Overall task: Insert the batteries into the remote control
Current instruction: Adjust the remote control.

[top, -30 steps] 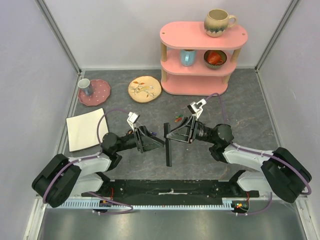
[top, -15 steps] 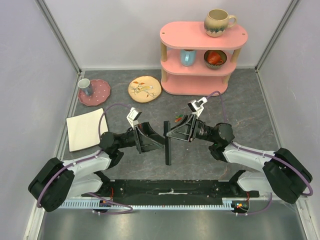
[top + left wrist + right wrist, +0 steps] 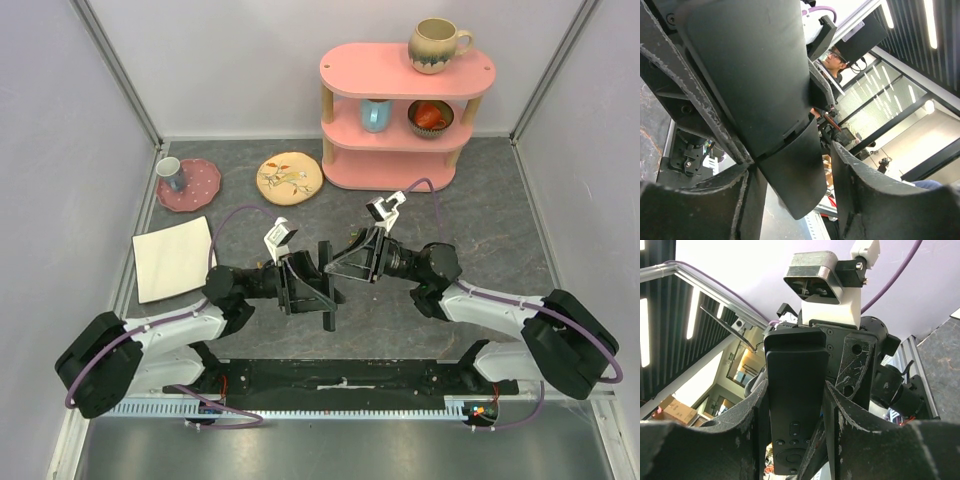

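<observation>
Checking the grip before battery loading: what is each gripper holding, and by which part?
The right gripper clamps the remote control by its long edges, near the buttons. The left gripper straddles its other end; whether it grips cannot be told.

Observe that the left end effector (image 3: 327, 298) has moved right and now straddles the near end of the remote control (image 3: 323, 256), with its jaws narrowed. The remote control has shifted slightly left.

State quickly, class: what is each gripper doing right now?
Left gripper: jaws around the remote control, grip cannot be told.
Right gripper: closed on the remote control.
</observation>
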Motion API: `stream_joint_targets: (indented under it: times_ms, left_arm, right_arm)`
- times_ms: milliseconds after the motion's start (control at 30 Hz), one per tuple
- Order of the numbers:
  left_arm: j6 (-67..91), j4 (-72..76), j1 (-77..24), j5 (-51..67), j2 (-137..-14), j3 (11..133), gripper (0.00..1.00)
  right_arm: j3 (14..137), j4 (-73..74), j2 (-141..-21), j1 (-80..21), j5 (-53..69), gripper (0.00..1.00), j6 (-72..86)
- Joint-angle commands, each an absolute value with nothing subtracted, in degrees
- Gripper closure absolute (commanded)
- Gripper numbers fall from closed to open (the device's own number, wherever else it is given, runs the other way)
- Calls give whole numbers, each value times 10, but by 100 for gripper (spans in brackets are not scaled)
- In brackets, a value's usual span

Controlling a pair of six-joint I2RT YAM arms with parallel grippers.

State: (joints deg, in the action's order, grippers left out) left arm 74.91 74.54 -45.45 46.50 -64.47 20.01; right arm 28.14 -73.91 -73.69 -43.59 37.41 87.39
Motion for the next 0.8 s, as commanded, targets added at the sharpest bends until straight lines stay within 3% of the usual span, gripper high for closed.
stream_joint_targets:
  times_ms: [0,233,367,633,767]
  left_arm:
    - [751,954,-464,463,-646,229,49]
    - [743,954,-468,454,-645,214,69]
    - [740,954,-468,455,-643,214,98]
    - [740,954,-464,436,-650,187,98]
    - [744,954,-457,429,-655,171,98]
  right_arm:
    - [309,-1006,-737,-439,370,100,866]
    - [306,-1006,-730,-439,374,100,865]
    - [301,-1006,-730,-439,375,100,867]
    - [273,-990,-744,-435,389,81,874]
    - [264,-973,-748,-432,399,79,865]
